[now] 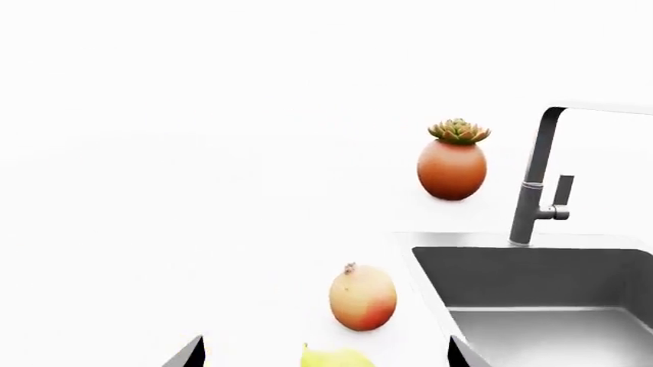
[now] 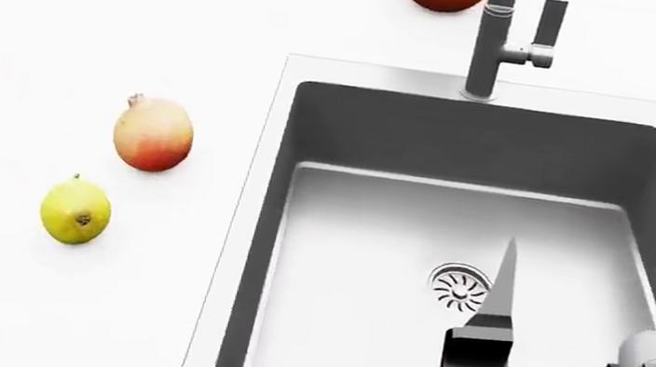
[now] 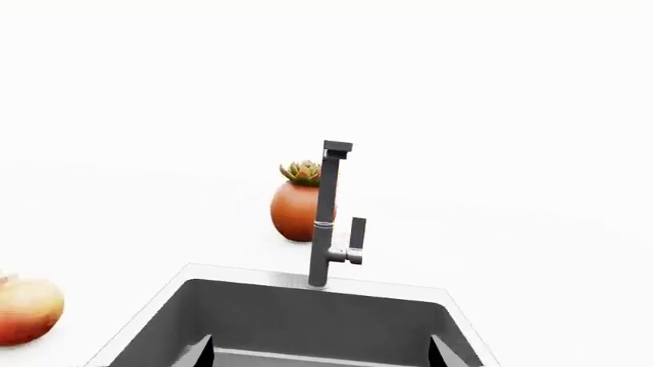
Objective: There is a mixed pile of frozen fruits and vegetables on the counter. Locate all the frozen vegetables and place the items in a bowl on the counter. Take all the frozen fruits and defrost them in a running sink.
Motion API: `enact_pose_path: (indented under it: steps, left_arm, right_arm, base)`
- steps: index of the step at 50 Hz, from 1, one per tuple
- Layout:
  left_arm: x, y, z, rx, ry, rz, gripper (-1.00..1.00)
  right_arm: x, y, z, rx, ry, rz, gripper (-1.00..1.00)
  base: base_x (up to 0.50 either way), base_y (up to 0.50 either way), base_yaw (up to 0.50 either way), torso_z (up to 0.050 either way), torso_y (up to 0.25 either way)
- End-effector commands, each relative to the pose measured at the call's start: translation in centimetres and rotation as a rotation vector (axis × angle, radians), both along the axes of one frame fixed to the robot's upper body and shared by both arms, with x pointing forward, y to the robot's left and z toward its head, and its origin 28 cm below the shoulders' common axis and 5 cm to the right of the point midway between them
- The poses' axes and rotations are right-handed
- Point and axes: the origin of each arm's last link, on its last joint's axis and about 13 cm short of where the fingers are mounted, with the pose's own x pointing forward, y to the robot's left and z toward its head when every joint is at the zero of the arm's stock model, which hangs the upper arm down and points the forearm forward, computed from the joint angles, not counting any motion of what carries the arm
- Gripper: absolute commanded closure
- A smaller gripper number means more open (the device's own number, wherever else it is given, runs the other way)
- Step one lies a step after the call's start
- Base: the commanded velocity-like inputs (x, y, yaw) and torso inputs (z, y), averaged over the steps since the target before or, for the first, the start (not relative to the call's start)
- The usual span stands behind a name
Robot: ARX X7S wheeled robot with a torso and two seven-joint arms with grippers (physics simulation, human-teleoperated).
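- The pomegranate (image 2: 154, 134) lies on the white counter (image 2: 97, 24), to the left of the sink (image 2: 457, 256) and clear of its rim. In the head view its small crown tip points up and a little left, away from the robot, so its slightly long axis runs near to far. Its red blush is on the side nearer the robot.
- The pear (image 2: 76, 211) rests nearer the robot and a touch further left, close to the pomegranate but not touching it. Its stem end shows at the far side and its blossom end faces the camera, so its long axis tips toward the viewer.
- The sink is a grey steel basin with a round drain (image 2: 461, 287) in its floor. The faucet (image 2: 496, 40) stands upright at the back rim, its lever handle (image 2: 549, 28) on the right side and pointing up. I see no water.
- Behind the faucet sits a round terracotta pot with a succulent (image 1: 453, 162).
- The right gripper (image 2: 590, 300) hangs over the right part of the basin, its two dark fingers spread wide apart and holding nothing.
- The left gripper (image 1: 326, 353) is over the counter near the pear. The left wrist view shows its finger tips well apart, with the pear's top between them and not clamped.
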Motion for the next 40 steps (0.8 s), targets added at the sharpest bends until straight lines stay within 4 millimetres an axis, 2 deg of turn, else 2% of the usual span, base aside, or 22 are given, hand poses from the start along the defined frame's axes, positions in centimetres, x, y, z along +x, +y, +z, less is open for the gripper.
enact_pose_path:
  steps: [1,26,30,40]
  left_arm:
    - [-0.05,0.11,0.04,-0.001,-0.002,0.004,-1.0]
    - [0.14,-0.04,-0.25,-0.006,0.01,0.003,-1.0]
    - [-0.01,0.09,-0.2,-0.015,0.016,0.0,-1.0]
    - [0.0,-0.1,-0.33,-0.012,0.032,-0.013,-1.0]
  right_arm:
    - [0.0,-0.07,-0.01,0.002,-0.002,-0.007,-1.0]
    - [-0.12,-0.26,0.03,-0.003,-0.022,-0.023,-1.0]
    - [-0.13,-0.19,0.01,-0.003,-0.009,-0.024,-1.0]
    - [-0.24,-0.21,0.12,0.021,0.002,-0.022,-1.0]
  base:
    - [0.12,0.5,0.0,0.0,0.0]
    - [0.33,0.43,0.0,0.0,0.0]
    - [0.34,0.14,0.0,0.0,0.002]
    - [0.0,0.0,0.0,0.0,0.0]
